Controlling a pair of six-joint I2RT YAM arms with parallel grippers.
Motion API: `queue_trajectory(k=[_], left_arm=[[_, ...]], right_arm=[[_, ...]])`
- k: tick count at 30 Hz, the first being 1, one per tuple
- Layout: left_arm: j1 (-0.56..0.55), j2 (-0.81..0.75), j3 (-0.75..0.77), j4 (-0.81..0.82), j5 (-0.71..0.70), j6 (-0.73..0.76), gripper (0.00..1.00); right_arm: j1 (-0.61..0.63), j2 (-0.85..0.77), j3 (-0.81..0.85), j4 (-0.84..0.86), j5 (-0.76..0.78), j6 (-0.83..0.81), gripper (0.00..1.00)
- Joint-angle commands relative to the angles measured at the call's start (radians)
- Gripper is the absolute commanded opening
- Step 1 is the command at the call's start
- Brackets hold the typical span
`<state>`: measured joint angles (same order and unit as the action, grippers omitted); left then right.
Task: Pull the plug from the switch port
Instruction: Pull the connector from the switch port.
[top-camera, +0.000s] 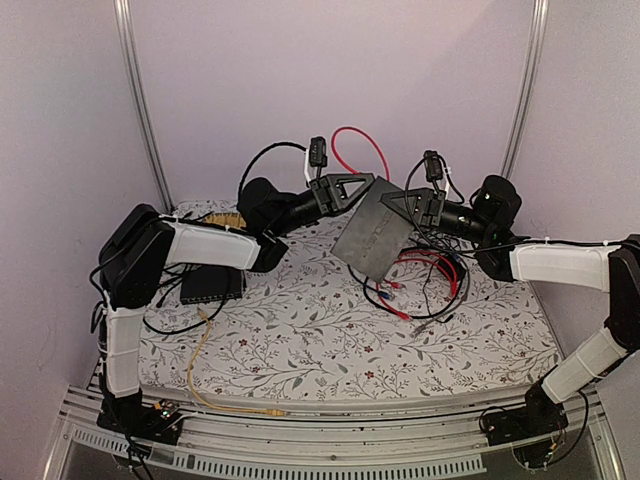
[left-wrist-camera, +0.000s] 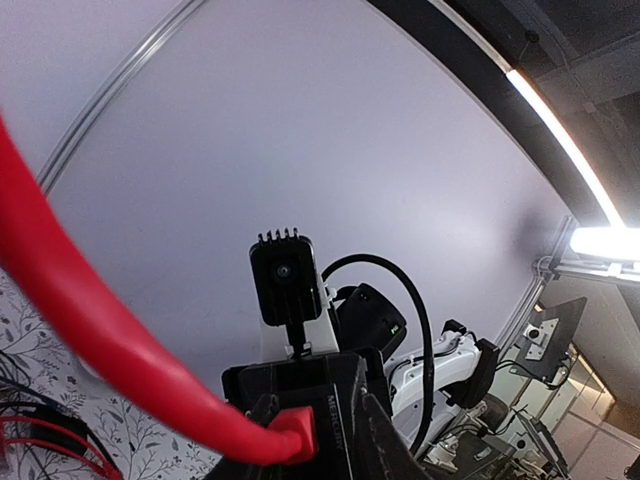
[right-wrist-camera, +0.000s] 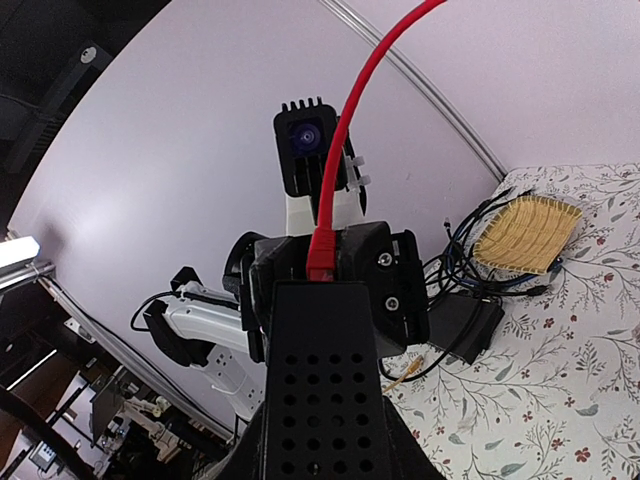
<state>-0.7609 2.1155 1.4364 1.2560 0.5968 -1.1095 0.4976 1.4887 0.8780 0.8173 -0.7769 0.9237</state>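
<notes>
The flat matte-black switch (top-camera: 375, 238) is held tilted up off the table between both arms. In the right wrist view its perforated face (right-wrist-camera: 322, 390) fills the bottom. The red plug (right-wrist-camera: 322, 255) sits in a port on the switch's far thin edge. Its red cable (top-camera: 352, 150) loops up behind. My right gripper (top-camera: 402, 208) is shut on the switch, as the right wrist view (right-wrist-camera: 320, 445) shows. My left gripper (top-camera: 360, 190) is right by the red plug (left-wrist-camera: 297, 432) at that edge, shown in the left wrist view (left-wrist-camera: 315, 435).
A dark grey box (top-camera: 212, 285) with a yellow cable (top-camera: 200, 350) lies at the left on the floral cloth. A woven yellow mat (top-camera: 222, 218) lies behind it. A tangle of red and black cables (top-camera: 430, 275) lies under the right gripper.
</notes>
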Motion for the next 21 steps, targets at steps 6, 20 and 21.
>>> queue_trajectory(k=[6, 20, 21], left_arm=[[0.005, -0.006, 0.031, 0.0, 0.028, 0.001, 0.21], [0.006, -0.006, 0.032, 0.009, 0.027, -0.005, 0.09], [0.005, -0.006, 0.032, 0.009, 0.026, -0.005, 0.08]], right_arm=[[0.007, -0.019, 0.031, 0.079, -0.001, 0.006, 0.01], [0.007, -0.019, 0.027, 0.08, 0.001, 0.006, 0.01], [0.008, -0.019, 0.027, 0.081, 0.002, 0.006, 0.01]])
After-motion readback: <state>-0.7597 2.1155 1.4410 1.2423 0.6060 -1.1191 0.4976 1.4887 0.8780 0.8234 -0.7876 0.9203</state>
